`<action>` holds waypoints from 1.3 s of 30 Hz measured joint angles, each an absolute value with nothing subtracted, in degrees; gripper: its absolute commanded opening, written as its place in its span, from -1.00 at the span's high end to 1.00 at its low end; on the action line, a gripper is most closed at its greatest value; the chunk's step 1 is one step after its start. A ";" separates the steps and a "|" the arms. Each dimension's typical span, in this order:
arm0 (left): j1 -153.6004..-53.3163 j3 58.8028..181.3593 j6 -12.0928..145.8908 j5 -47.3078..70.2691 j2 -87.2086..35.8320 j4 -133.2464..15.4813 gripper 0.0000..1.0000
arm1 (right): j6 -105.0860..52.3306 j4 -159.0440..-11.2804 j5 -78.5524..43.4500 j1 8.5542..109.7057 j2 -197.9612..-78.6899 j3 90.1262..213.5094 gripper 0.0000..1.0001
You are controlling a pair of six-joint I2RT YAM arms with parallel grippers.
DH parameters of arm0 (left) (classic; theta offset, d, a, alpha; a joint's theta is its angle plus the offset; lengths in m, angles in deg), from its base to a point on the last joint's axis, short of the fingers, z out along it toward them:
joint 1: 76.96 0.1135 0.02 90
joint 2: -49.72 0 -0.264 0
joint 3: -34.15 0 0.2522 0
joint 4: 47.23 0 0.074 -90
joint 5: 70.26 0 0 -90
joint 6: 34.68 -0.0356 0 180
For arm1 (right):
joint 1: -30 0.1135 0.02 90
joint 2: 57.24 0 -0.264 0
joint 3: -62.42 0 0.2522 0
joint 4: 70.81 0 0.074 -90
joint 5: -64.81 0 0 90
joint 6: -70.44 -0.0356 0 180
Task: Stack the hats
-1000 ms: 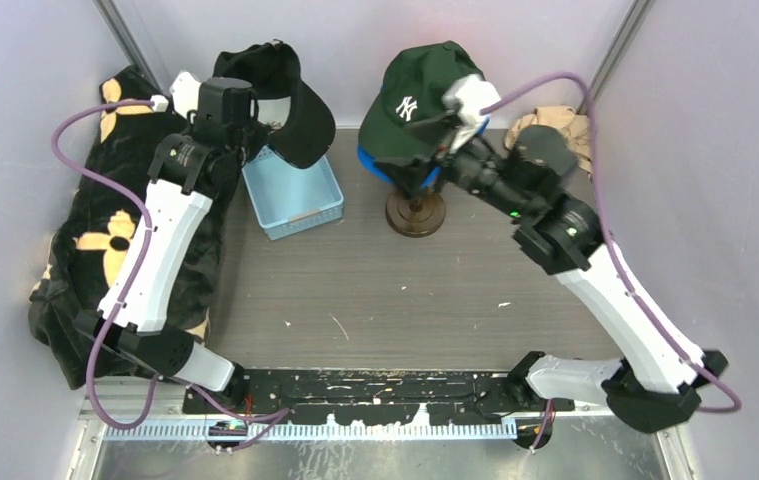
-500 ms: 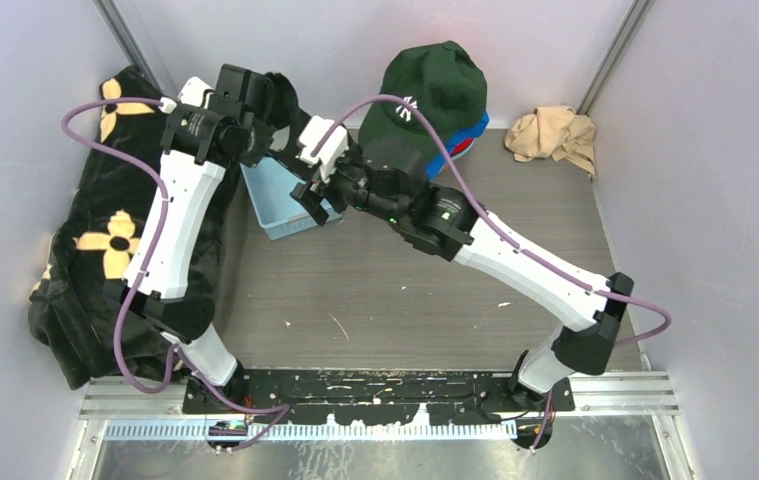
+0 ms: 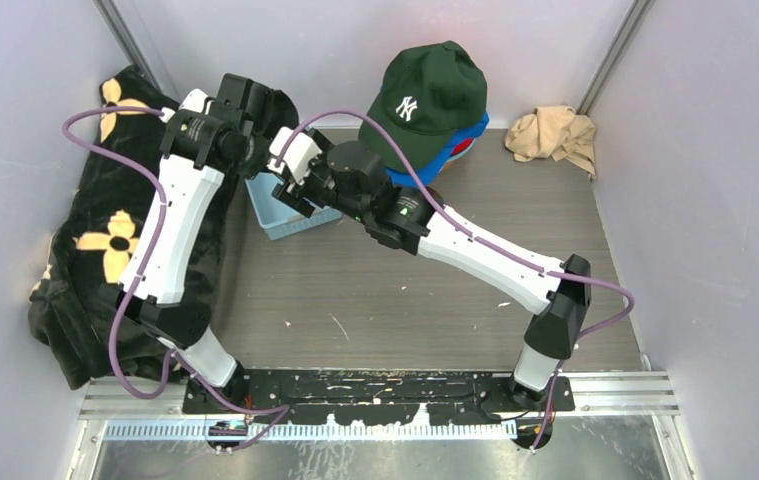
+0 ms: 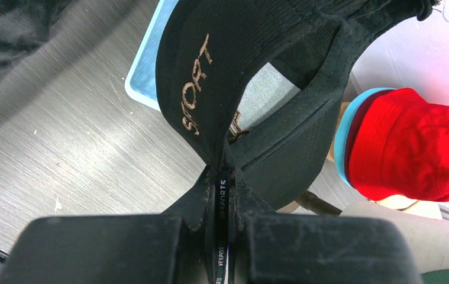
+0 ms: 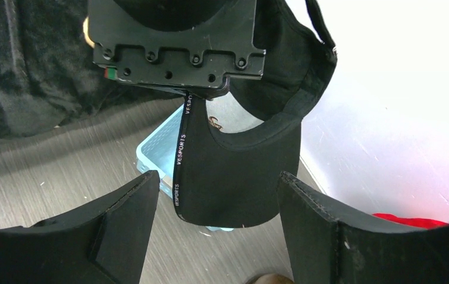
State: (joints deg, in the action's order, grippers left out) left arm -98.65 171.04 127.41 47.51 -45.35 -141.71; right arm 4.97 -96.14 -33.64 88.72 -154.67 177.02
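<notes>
**Black Cap Held Aloft as Second Arm Reaches In**

From above: the left arm (image 3: pixel 180 200) reaches into the rear left corner and holds the black cap (image 3: pixel 277 105) up over a light blue basket (image 3: pixel 295 218). Its fingers are lost against the dark fabric in this view. The right arm (image 3: pixel 485 255) stretches across the grey tabletop (image 3: pixel 405 300) to the same spot, with its wrist just beside the cap. Behind that arm, the dark green "NY" cap (image 3: pixel 430 95) tops a stack. The brim of a blue cap (image 3: pixel 445 158) and a sliver of a red hat (image 3: pixel 463 147) show beneath it. A beige rag (image 3: pixel 555 135) lies in the rear right corner. A black flower-patterned cloth (image 3: pixel 105 240) covers the left side.

From the left wrist: the left fingers (image 4: pixel 97 248) are pinched tight on the black cap, gripping a strip of fabric printed "VESPORTS". Gold letters reading "SPORT" run along the cap. It hangs clear of the tabletop with the basket behind it, and the red hat sits off to the right.

From the right wrist: the right fingers (image 5: pixel 124 231) stand wide apart and hold nothing. The cap's brim dangles beyond and between them, touching neither. The cap hangs from the left arm's grip at the top of the view. A corner of the basket shows behind the brim, and the edge of the red hat shows at lower right.
</notes>
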 measured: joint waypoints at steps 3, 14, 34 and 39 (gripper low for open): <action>-98.65 171.04 127.39 47.51 -44.52 -141.69 1.00 | 5.61 -95.46 -33.71 88.72 -155.94 177.30 -0.52; -98.65 171.02 127.35 47.14 -43.88 -141.65 1.00 | 6.04 -95.24 -33.62 88.72 -160.29 180.15 -0.13; -98.26 168.46 128.16 46.88 -42.55 -137.98 0.95 | 5.85 -95.03 -33.84 88.77 -163.41 183.25 0.99; -98.19 161.05 127.26 47.62 -38.09 -131.11 0.79 | 6.06 -92.69 -34.38 88.87 -163.13 181.55 0.99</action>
State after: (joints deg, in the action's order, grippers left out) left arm -98.19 161.05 127.26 47.62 -38.09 -131.11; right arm 6.06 -92.69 -34.38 88.87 -163.13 181.55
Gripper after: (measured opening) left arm 0.067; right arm 0.091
